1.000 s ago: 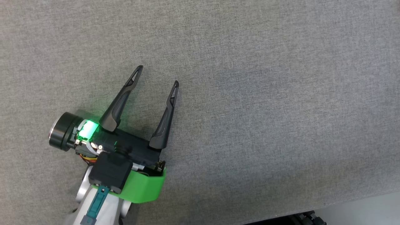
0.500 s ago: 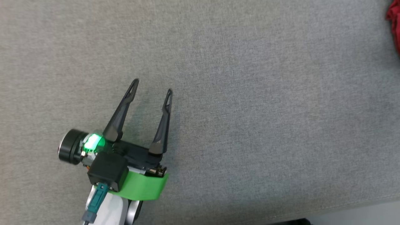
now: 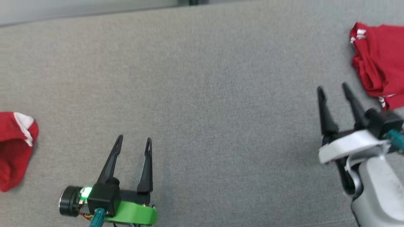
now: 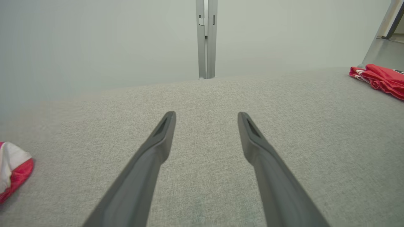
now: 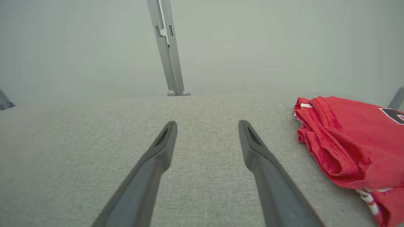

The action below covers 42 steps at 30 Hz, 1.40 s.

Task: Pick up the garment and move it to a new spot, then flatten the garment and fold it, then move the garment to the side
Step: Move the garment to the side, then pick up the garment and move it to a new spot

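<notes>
**Both tools open, red garment at the far right**

My left tool (image 3: 134, 138) sits at the near left of the grey cloth-covered table (image 3: 221, 94), its two dark fingers spread apart with bare cloth between them. In its own wrist view the left tool (image 4: 205, 114) points toward the far edge, where a grey metal post (image 4: 205, 37) stands against a pale wall.

My right tool (image 3: 332, 86) is at the right side, fingers likewise parted and holding nothing. The red garment (image 3: 378, 60) lies folded on the table just beyond and to the right of it, near the fingertips but apart from them. From the right wrist, the garment (image 5: 347, 142) shows soft folds, white trim at its edges and a dark mark on top, beside my right tool (image 5: 207, 123).

A second red-and-white piece (image 3: 14, 148) lies at the far left edge of the head view, well apart from my left tool.
</notes>
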Tool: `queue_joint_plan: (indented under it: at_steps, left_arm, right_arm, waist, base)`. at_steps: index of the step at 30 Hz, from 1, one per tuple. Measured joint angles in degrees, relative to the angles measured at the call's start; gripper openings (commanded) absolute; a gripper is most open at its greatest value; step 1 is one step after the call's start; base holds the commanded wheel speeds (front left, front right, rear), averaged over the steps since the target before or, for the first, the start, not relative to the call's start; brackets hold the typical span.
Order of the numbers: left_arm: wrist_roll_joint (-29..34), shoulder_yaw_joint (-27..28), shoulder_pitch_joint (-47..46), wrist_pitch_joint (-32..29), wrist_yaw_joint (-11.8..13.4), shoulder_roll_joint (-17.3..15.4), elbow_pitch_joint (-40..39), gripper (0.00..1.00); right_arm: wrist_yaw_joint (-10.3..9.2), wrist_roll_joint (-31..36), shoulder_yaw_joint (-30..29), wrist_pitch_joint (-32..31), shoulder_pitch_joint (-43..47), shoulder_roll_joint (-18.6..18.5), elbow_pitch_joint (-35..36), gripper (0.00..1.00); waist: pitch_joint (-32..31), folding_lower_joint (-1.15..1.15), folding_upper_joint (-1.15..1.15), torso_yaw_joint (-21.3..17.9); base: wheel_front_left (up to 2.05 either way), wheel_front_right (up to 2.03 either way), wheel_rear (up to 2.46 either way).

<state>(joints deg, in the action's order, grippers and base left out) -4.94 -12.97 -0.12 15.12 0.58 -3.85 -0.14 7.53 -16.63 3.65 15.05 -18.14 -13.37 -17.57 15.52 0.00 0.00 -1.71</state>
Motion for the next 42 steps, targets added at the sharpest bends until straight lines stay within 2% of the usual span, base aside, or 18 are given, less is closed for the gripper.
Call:
queue_joint_plan:
  at_steps: [6, 13, 17, 28, 42]
  left_arm:
    - [-1.8, 1.9, 4.5, 0.0, 0.6, 0.7, 0.5, 1.00]
    - [-2.9, 3.9, 7.6, 0.0, 0.2, 0.9, 0.1, 1.00]
    - [-2.6, 4.6, 9.1, 0.0, 0.4, 0.9, -0.4, 1.00]
    - [-4.9, 5.5, 11.5, 0.0, 1.0, 1.0, -1.5, 1.00]
    - [-4.2, 5.6, 12.1, 0.0, 1.8, 1.0, -0.1, 1.00]
  right_arm:
    - [0.00, 2.0, 1.3, 0.0, 7.2, 3.4, 3.5, 1.00]
    - [-0.02, 4.5, 0.3, 0.0, 13.7, 5.2, 7.2, 1.00]
    - [-0.03, 4.8, 2.2, 0.0, 16.9, 6.0, 7.9, 1.00]
    - [-0.02, 5.3, 4.4, 0.0, 19.8, 6.5, 8.0, 1.00]
    - [-0.02, 5.2, 5.0, 0.0, 21.1, 6.9, 7.9, 1.00]
  waist:
    - [-7.5, 0.00, 0.00, 0.7]
    - [-14.2, 0.00, 0.00, 1.5]
    - [-17.0, 0.00, 0.00, 1.8]
    - [-20.2, -0.01, 0.00, 1.3]
    - [-21.3, 0.00, 0.00, 1.7]
  base:
    - [0.00, 0.00, 0.00]
    - [0.00, 0.00, 0.00]
    - [0.00, 0.00, 0.00]
    - [0.00, 0.00, 0.00]
    - [0.00, 0.00, 0.00]
